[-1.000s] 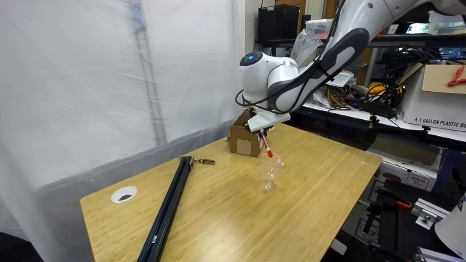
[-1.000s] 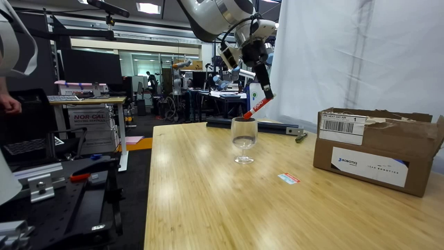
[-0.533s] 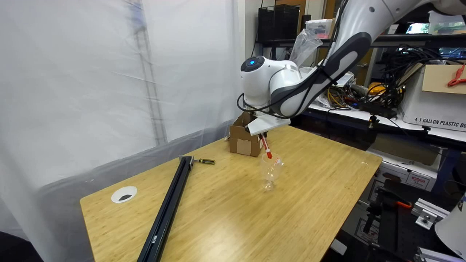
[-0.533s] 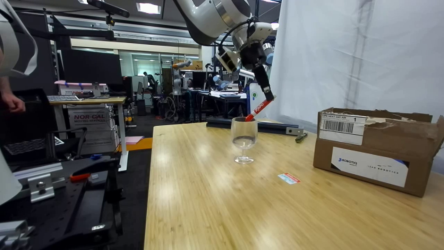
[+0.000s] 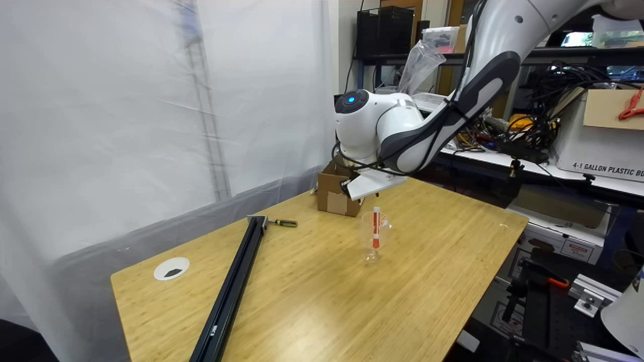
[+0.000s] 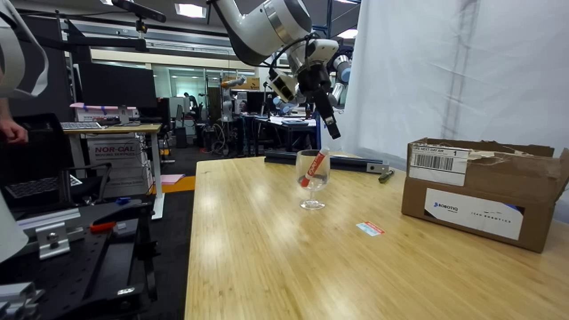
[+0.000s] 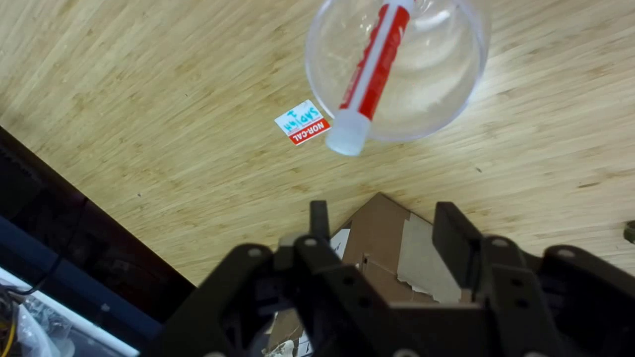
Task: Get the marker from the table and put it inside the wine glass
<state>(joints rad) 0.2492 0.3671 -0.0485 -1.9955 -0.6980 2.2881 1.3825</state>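
The red marker (image 6: 314,168) leans inside the clear wine glass (image 6: 312,203), red cap down in the bowl and whitish end sticking out above the rim. The marker also shows in an exterior view (image 5: 376,229) and in the wrist view (image 7: 379,64), where its whitish end lies over the near rim of the glass (image 7: 439,94). The glass stands upright on the light-wood table (image 6: 249,249). My gripper (image 7: 380,217) is open and empty, its two fingers wide apart. In an exterior view the gripper (image 6: 334,133) is above and beside the marker's end, not touching it.
A brown cardboard box (image 6: 471,178) stands behind the gripper and shows between the fingers in the wrist view (image 7: 379,228). A long black bar (image 5: 231,286) and a screwdriver (image 5: 286,223) lie on the table. A small red-white label (image 7: 302,122) lies by the glass.
The gripper has opened and let go of the marker. The marker has dropped from the gripper down into the glass. The arm has lowered slightly and shifted off the marker.
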